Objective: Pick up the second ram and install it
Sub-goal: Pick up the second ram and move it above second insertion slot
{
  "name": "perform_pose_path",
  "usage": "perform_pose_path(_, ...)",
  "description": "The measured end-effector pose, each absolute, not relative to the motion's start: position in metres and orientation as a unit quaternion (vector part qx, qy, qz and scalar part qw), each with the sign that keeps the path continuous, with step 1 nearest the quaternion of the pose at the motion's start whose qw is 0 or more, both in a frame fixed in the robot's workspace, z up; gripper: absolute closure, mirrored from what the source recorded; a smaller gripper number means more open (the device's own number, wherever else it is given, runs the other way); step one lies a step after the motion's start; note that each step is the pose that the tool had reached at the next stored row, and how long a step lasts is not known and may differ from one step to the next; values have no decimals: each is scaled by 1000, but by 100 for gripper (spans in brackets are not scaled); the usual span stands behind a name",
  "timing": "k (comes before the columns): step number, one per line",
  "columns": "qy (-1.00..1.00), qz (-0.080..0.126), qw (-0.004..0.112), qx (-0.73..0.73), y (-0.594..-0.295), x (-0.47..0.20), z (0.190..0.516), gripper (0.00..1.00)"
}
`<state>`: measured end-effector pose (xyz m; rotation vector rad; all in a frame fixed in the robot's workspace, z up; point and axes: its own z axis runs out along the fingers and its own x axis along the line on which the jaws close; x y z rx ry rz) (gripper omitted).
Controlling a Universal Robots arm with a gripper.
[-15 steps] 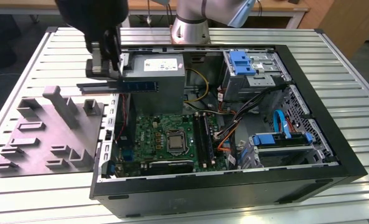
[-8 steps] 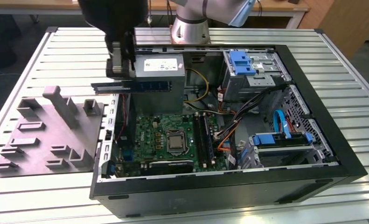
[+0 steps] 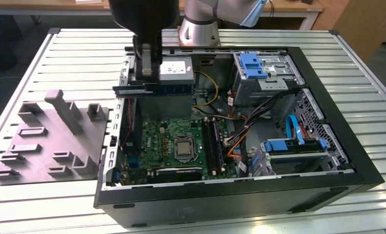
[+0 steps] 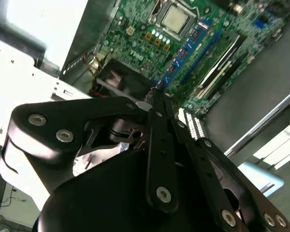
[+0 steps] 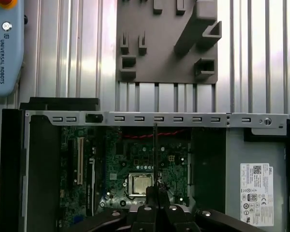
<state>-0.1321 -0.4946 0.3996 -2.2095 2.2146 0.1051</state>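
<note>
2nd ram [image 3: 173, 89] in end effector [image 3: 146, 80], over mobo [image 3: 173, 141]

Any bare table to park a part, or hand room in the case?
Bare slats of the table on the exterior view's right of the case, and between the grey fixture and the table's far edge. Crowded: cables beside the motherboard.

Vertical white lettering on blue teach pendant [image 5: 5, 48]; white printed label [image 5: 256, 194] with codes and marks on power supply [image 5: 261, 150]; nothing legible elsewhere.
</note>
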Motion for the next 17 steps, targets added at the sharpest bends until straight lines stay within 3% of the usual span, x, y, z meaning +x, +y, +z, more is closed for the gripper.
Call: perform_pose_path(17, 707, 34, 6, -706, -495, -81, 399, 88)
